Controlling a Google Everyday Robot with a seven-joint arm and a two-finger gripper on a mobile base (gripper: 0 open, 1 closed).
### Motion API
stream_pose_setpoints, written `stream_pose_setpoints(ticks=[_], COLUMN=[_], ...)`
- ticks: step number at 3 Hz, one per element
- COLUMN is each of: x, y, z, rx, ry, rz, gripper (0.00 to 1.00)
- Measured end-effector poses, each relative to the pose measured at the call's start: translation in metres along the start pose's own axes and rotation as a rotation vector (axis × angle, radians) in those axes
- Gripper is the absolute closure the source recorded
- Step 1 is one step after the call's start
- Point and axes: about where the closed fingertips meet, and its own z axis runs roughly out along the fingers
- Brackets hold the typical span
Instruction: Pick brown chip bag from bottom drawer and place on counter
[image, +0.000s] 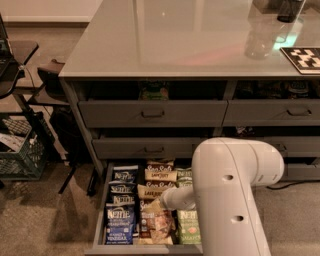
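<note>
The bottom drawer (99, 216) is pulled open below the grey cabinet. It holds a left column of blue Kettle bags (120, 212), a middle column of brown chip bags (160, 175), and green bags (188, 227) on the right. My gripper (153, 207) reaches down into the drawer from my white arm (230, 195) and sits over the middle column, at a brown chip bag (156, 226) near the drawer's front. The arm hides the drawer's right part. The glossy grey counter (175, 35) is above.
On the counter's right stand a clear bottle (258, 35), a dark object (290, 9) and a black-and-white patterned tag (304, 57). The upper drawers (152, 114) are closed, with snacks visible in the gaps above their fronts. A green crate (20, 150) and a black stand (30, 110) are at the left on carpet.
</note>
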Motion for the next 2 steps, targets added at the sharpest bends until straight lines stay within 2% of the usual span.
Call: stream_pose_setpoints(ticks=[1,2], x=[0.006,0.008], y=[-0.006,-0.009], z=[0.017,0.040], rx=[-0.009,-0.049], ry=[0.006,0.013], rz=[0.018,0.035], gripper=[0.00,0.00])
